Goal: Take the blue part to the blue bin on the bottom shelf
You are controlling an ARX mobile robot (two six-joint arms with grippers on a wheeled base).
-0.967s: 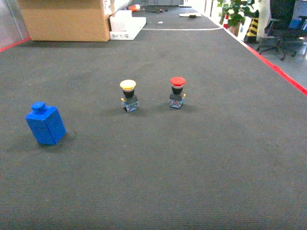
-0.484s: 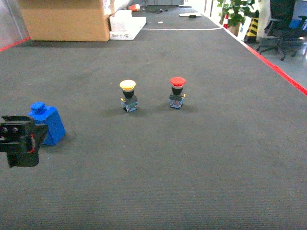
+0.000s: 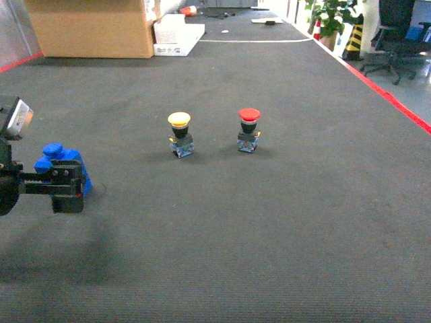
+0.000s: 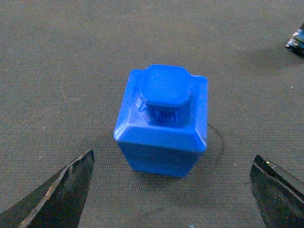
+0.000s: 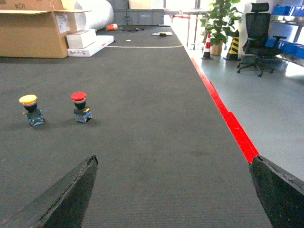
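Head view: the blue part [image 3: 65,163] stands upright on the dark grey carpet [image 3: 269,222] at the far left, with the left gripper [image 3: 66,188] directly in front of it, its black body covering the part's lower near side. In the left wrist view the blue part [image 4: 162,121] sits between the two black fingertips [image 4: 61,190], which are spread wide and touch nothing; a thin dark wire loop lies on the carpet at its right side. Raised lettering shows on the part's neck, too blurred to read. To its right, well apart, stand a yellow push-button [image 3: 180,133] and a red push-button [image 3: 248,129], side by side. A large cardboard box [image 3: 91,27] sits at the far left, with flat white boxes [image 3: 176,33] just beside it; the printed label on the cardboard is unreadable. The right gripper [image 5: 171,190] shows only in its own wrist view, fingers wide apart and holding nothing, above bare carpet beside a red floor stripe [image 5: 228,121].
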